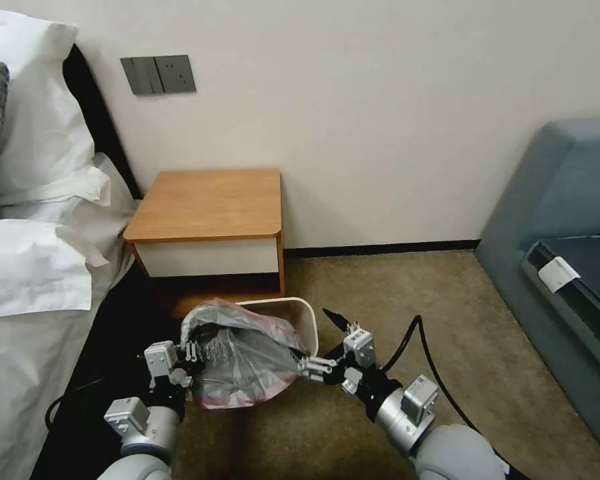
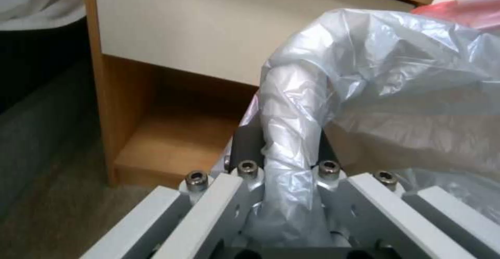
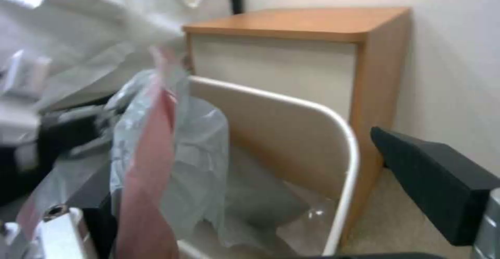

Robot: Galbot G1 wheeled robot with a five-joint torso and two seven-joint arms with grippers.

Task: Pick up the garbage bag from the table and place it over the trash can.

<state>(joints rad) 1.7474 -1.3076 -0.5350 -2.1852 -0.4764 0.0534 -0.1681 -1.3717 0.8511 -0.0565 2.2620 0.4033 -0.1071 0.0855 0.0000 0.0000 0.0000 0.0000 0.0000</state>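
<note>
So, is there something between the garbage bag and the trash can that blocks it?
Nothing visible blocks it. The garbage bag already hangs over the trash can, partly inside it. The left gripper is shut on a bunched part of it. The right gripper is open beside the can's rim.

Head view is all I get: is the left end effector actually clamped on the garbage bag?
Observer: Yes. The left wrist view shows a bunched roll of the garbage bag pinched in the left end effector.
Operator: And the right one?
Observer: The right end effector is open. The bag's pinkish-red edge lies against one finger; the other finger is outside the trash can.
Operator: Any plastic inside the can?
Observer: Yes, the right wrist view shows some hanging down inside.
</note>
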